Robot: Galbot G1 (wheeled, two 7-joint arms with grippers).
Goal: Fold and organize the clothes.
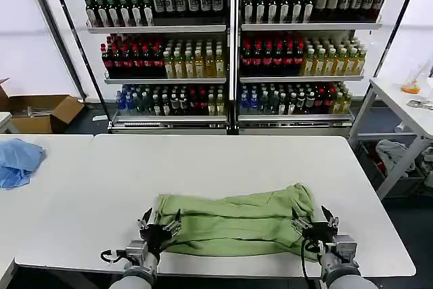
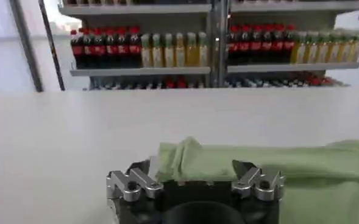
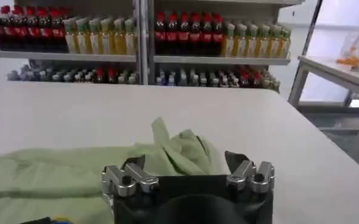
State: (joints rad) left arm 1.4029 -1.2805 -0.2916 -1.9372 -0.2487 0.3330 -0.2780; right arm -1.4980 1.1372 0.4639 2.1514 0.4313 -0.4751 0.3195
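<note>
Shelving packed with drink bottles (image 1: pixel 230 52) runs along the back wall, three loaded rows showing across two bays, with two adjoining white tables (image 1: pixel 223 167) in front. Taking the green polo shirt (image 1: pixel 237 225) as the landmark: it's a single garment, folded into a long band lying crosswise near the right table's front edge.

Far off to the shirt's left, one crumpled light blue cloth (image 1: pixel 19 160) sits on the left table, and behind that one open cardboard box (image 1: pixel 40 112) is on the floor.

At the shirt's left end, the left gripper (image 1: pixel 159 225) has its two fingers spread wide apart, the fabric edge lying between them; from the left wrist view (image 2: pixel 194 176) nothing looks pinched.

At the shirt's right end, where the cloth bunches up a bit, the right gripper (image 1: pixel 314 221) is the same deal, fingers wide open on either side of the rumpled fabric (image 3: pixel 185 167), not clamped on it.

Further right of the shirt, one third white table (image 1: pixel 406 103) stands apart with some small items on top.
</note>
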